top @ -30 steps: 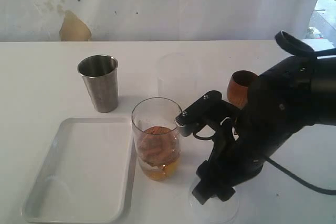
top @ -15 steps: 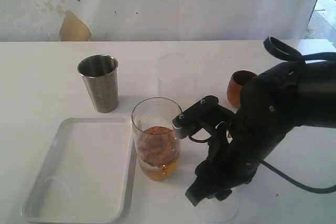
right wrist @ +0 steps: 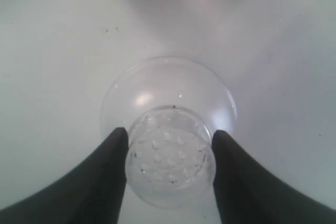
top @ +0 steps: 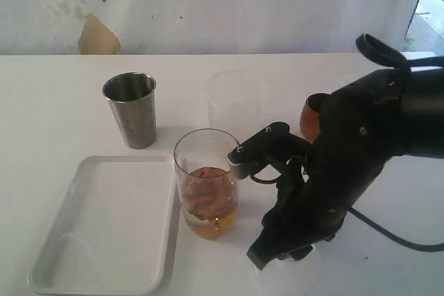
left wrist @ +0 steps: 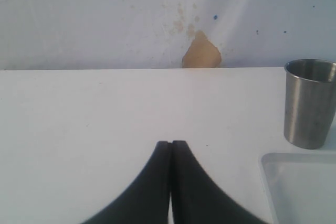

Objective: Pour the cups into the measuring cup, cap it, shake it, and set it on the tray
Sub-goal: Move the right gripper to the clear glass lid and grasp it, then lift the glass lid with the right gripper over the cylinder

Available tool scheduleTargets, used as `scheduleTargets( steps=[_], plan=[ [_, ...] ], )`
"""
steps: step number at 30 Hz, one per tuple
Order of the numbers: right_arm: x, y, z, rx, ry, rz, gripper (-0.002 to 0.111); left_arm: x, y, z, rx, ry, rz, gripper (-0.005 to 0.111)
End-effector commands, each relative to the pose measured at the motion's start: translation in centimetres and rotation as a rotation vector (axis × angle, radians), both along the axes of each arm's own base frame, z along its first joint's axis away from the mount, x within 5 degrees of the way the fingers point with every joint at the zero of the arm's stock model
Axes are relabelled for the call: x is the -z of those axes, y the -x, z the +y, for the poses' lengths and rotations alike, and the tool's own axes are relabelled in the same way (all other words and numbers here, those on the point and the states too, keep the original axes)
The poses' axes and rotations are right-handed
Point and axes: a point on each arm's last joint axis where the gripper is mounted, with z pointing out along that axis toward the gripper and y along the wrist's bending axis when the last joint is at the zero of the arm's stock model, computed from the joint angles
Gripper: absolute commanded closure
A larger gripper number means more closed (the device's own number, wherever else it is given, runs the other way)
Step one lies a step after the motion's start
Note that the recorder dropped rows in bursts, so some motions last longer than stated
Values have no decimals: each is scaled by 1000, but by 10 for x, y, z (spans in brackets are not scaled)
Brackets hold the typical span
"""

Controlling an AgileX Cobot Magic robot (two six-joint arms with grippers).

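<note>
The measuring cup (top: 207, 181) stands mid-table, uncapped, holding amber liquid and brown pieces. In front of it on the table lies its clear dome cap (right wrist: 168, 90); my right gripper (right wrist: 169, 131) reaches down over it, its fingers pressed on both sides of the cap's raised, dimpled top. In the exterior view the right arm hides most of the cap. The steel tumbler (top: 130, 109) (left wrist: 310, 103) stands upright behind the tray (top: 111, 220). The wooden cup (top: 310, 117) peeks out behind the right arm. My left gripper (left wrist: 170, 142) is shut and holds nothing, hovering over bare table.
A frosted translucent cup (top: 234, 98) stands behind the measuring cup. The tray's corner (left wrist: 299, 182) shows beside the left gripper. A wall with a tan patch (top: 97, 36) bounds the table's far edge. A black cable trails right of the right arm.
The right gripper's jaws have narrowed onto the dome cap, and the right arm has shifted slightly. Nothing else has moved.
</note>
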Motion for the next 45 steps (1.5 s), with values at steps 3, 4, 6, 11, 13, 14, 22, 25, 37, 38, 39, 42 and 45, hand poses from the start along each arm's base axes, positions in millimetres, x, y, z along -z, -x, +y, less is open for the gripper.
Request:
scheduleTargets(
  steps=[3, 4, 6, 11, 13, 14, 22, 25, 37, 38, 39, 42, 45],
  plan=[
    [-34, 0, -6, -27, 59, -32, 108, 1, 0, 0, 1, -4, -9, 106],
    [-40, 1, -8, -22, 72, -22, 108, 1, 0, 0, 1, -4, -9, 106],
    [-54, 2, -8, -21, 76, -15, 108, 1, 0, 0, 1, -4, -9, 106],
    [-94, 1, -10, 4, 95, -18, 108, 1, 0, 0, 1, -4, -9, 106],
    [-112, -5, -7, 8, 63, -73, 108, 1, 0, 0, 1, -4, -9, 106],
    [-120, -7, -5, 14, 46, -97, 108, 1, 0, 0, 1, -4, -9, 106],
    [-175, -20, 4, 73, -81, -247, 108, 1, 0, 0, 1, -4, -9, 106],
    [-182, -27, 11, 86, -117, -253, 108, 1, 0, 0, 1, -4, -9, 106],
    [-160, -57, 53, 48, -152, -163, 108, 1, 0, 0, 1, -4, -9, 106],
    [-160, -57, 54, 43, -141, -169, 108, 1, 0, 0, 1, -4, -9, 106],
    [-159, -59, 54, 43, -135, -173, 108, 1, 0, 0, 1, -4, -9, 106],
    [-156, -61, 55, 43, -123, -173, 108, 1, 0, 0, 1, -4, -9, 106],
    [-154, -62, 55, 42, -118, -169, 108, 1, 0, 0, 1, -4, -9, 106]
  ],
)
